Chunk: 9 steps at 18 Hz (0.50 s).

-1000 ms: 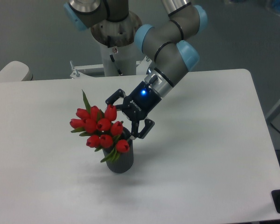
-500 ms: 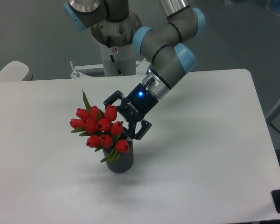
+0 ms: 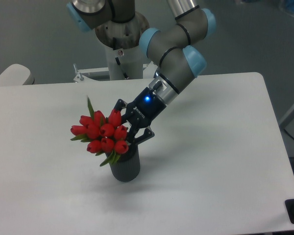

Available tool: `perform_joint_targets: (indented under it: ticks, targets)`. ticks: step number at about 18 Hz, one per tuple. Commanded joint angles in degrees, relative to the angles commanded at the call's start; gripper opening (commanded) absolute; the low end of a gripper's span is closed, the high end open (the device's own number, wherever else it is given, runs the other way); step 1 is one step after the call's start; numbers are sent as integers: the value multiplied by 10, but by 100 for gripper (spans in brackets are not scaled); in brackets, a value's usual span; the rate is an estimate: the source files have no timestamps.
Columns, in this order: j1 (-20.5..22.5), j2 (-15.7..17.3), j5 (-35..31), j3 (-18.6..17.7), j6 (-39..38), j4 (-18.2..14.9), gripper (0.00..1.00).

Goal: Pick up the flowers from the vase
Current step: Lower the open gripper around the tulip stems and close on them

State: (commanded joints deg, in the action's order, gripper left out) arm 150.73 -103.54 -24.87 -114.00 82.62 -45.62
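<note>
Since a moment before, my fingers had drawn in and the flowers [image 3: 102, 133] had shifted a little left and up, their lowest buds risen off the vase [image 3: 125, 166] rim. They leaned left of my claw [image 3: 129, 132], touching it on their right side, stems still in the vase's mouth. My claw was pinched narrow on the bunch just above the rim, a blue light on its body. Below, the vase stood upright on the white table [image 3: 220, 161].

Matt white table [image 3: 220, 161], dull dark vase [image 3: 126, 166] (ribbing unclear) — the flowers [image 3: 102, 135] look smooth, faintly glossy.
</note>
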Motion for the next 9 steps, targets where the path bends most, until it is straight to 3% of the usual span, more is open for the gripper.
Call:
perform_joint_targets:
  ticks: [9]
  targets:
    - [4,4,1,15,-39,0,33]
